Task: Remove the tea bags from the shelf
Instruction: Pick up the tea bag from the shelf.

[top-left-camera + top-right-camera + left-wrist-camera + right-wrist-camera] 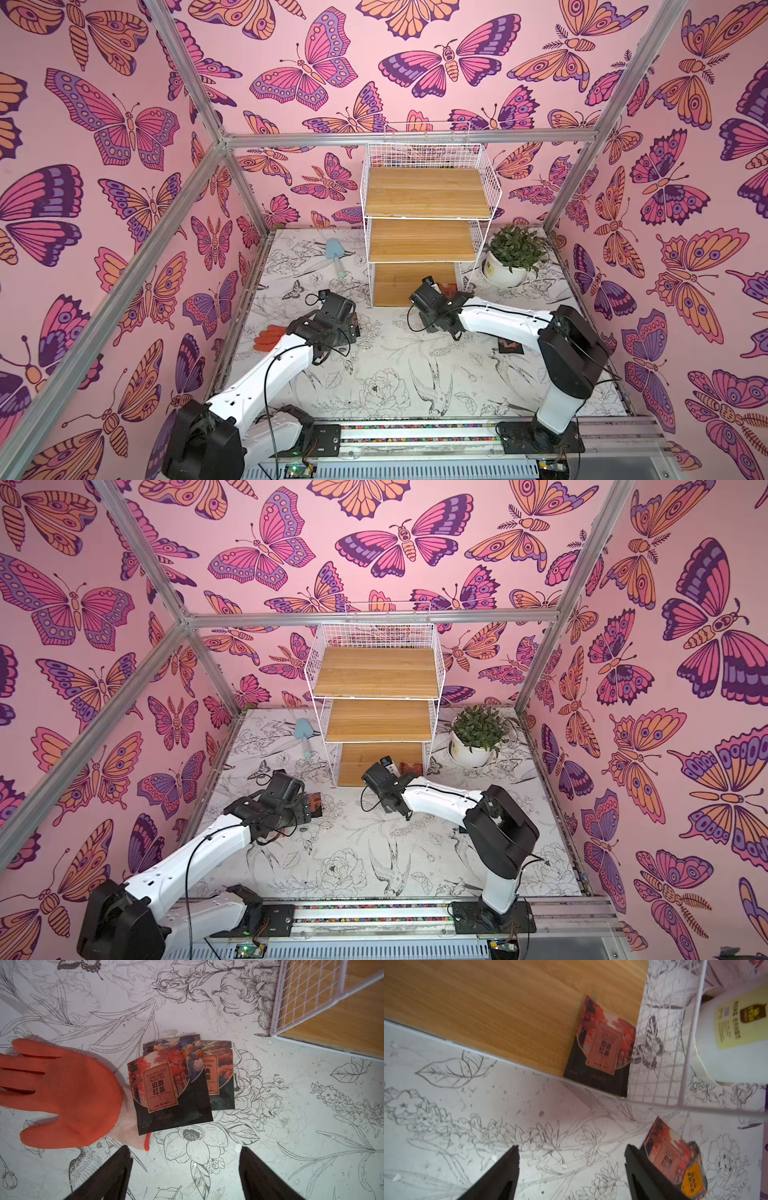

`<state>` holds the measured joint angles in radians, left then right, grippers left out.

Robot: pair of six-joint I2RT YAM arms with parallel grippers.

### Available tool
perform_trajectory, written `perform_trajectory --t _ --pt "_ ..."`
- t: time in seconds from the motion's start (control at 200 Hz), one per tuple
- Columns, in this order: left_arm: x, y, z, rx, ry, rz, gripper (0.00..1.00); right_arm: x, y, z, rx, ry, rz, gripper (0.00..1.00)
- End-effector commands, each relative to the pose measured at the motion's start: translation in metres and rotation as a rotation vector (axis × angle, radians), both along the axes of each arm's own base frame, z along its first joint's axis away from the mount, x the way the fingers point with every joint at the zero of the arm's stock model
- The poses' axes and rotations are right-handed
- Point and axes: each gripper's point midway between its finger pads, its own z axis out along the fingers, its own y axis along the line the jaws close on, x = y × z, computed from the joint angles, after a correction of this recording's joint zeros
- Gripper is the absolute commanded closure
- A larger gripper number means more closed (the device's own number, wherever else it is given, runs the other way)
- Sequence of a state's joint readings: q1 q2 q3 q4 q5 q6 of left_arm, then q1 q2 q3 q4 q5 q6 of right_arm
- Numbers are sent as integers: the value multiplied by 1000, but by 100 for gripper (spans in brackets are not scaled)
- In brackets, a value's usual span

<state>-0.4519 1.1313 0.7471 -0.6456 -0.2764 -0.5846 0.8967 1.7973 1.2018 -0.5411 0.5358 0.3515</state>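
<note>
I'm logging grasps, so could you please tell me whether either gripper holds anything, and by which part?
Nothing is held: the left gripper and the right gripper both stand open, with nothing between their fingers.

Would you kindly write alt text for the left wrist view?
Three overlapping tea bags lie on the flower-printed table, the front one covering an orange glove's cuff. The open left pincer hovers nearby; a shelf corner shows.

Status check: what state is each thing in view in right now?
left claw: open, empty.
right claw: open, empty.
red tea bag: flat on the shelf's bottom board, beside its wire side.
three tea bags: overlapping on the table, one covering the orange glove's cuff.
two more tea bags: overlapping on the table.
potted plant: upright.
</note>
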Motion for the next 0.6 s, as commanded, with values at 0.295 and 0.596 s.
perform_trajectory --t 0.295,0.596 --pt "-4 4 -9 0 28 8 16 50 0 -1 -80 -80 -27 15" --pt "0 2 -9 3 35 5 16 68 5 -8 -82 -128 -44 15"
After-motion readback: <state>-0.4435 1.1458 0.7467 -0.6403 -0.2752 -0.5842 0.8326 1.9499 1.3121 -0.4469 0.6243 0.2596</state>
